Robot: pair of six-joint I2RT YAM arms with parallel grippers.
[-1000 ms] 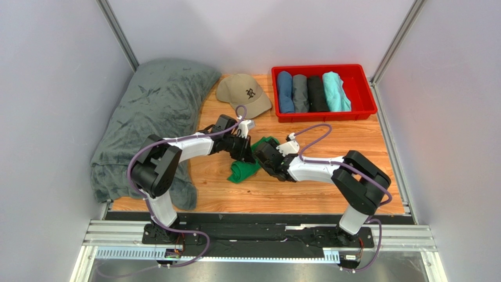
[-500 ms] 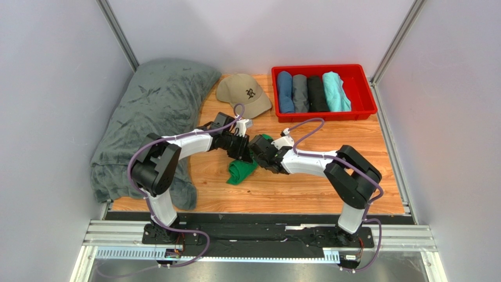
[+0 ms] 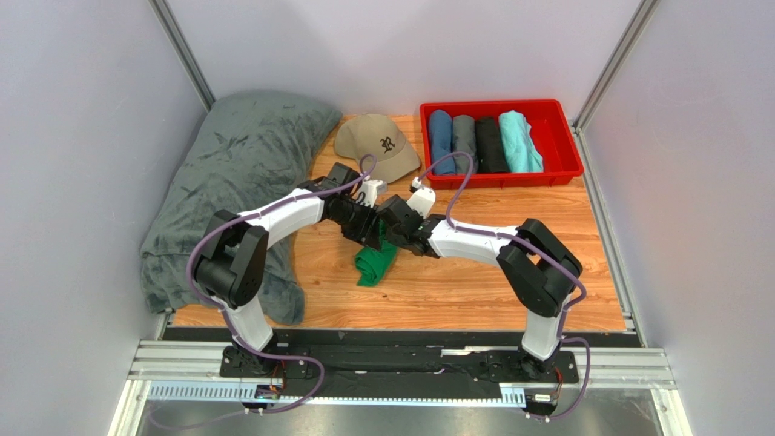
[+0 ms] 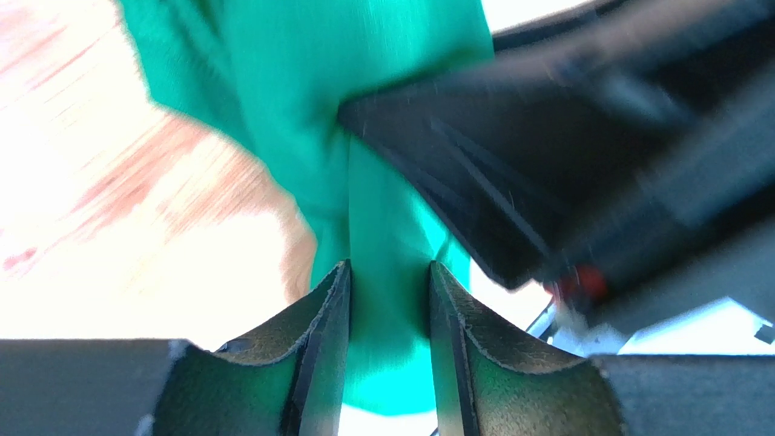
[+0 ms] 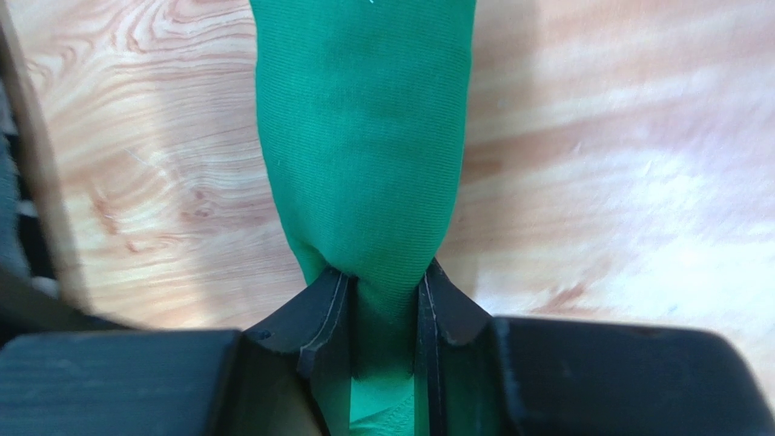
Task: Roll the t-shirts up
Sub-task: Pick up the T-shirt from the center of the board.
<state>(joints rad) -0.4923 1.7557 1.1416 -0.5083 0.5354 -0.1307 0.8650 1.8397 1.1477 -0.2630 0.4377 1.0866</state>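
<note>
A bright green t-shirt (image 3: 374, 262) lies bunched in a narrow roll on the wooden table, mid-front. Both grippers meet at its far end. My right gripper (image 3: 393, 236) is shut on the shirt; in the right wrist view the green roll (image 5: 364, 136) runs away from the right gripper (image 5: 382, 292), pinched at its near end. My left gripper (image 3: 369, 232) has its jaws apart; in the left wrist view green cloth (image 4: 300, 91) lies loosely in the gap of the left gripper (image 4: 389, 292). The right gripper's black body (image 4: 564, 136) crowds in from the right.
A red bin (image 3: 564, 136) at the back right holds rolled shirts: blue (image 3: 441, 141), grey (image 3: 464, 143), black (image 3: 491, 143) and turquoise (image 3: 520, 141). A tan cap (image 3: 377, 143) sits behind the grippers. A dark-grey blanket (image 3: 236, 182) fills the left side.
Both grippers have shifted a little left and away from the bases. The right jaws closed on the green shirt. The left jaws have spread apart. The roll now lies narrower and straighter.
</note>
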